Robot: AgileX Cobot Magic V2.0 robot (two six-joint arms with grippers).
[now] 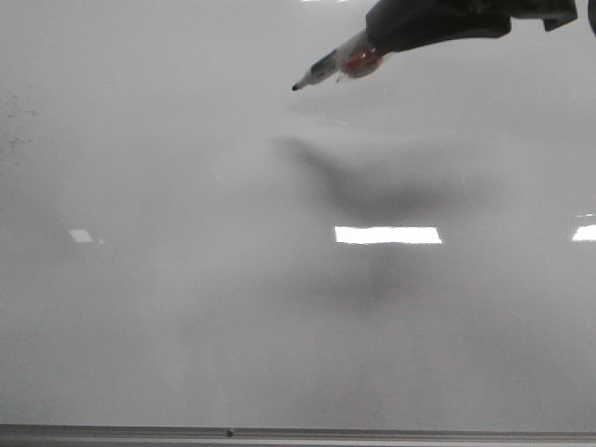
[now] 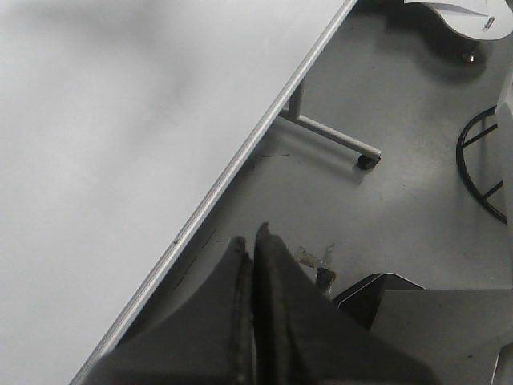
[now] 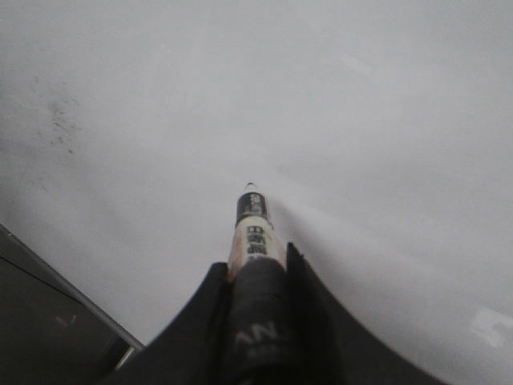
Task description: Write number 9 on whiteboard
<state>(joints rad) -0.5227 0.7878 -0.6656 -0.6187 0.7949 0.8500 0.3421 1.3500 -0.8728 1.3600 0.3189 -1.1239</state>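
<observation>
Overhead, the right gripper (image 1: 372,58) is reaching in from the far right of the whiteboard (image 1: 186,307), its fingers (image 3: 300,281) clamped on a marker (image 1: 331,65) so the barrel is sticking out beyond them and slanting down toward the board. The dark tip is hanging above the glossy surface, with the marker's shadow lying well apart from it, which suggests the nib is not yet touching. No number 9 is showing anywhere on the whiteboard; only faint dark specks (image 3: 62,124) are marking it near its left edge. The left gripper (image 2: 250,265) is waiting off the whiteboard, just past its metal edge strip (image 2: 240,156) and over the floor, fingers (image 2: 276,297) pressed together and holding nothing, apparently keeping out of the writing arm's way.
</observation>
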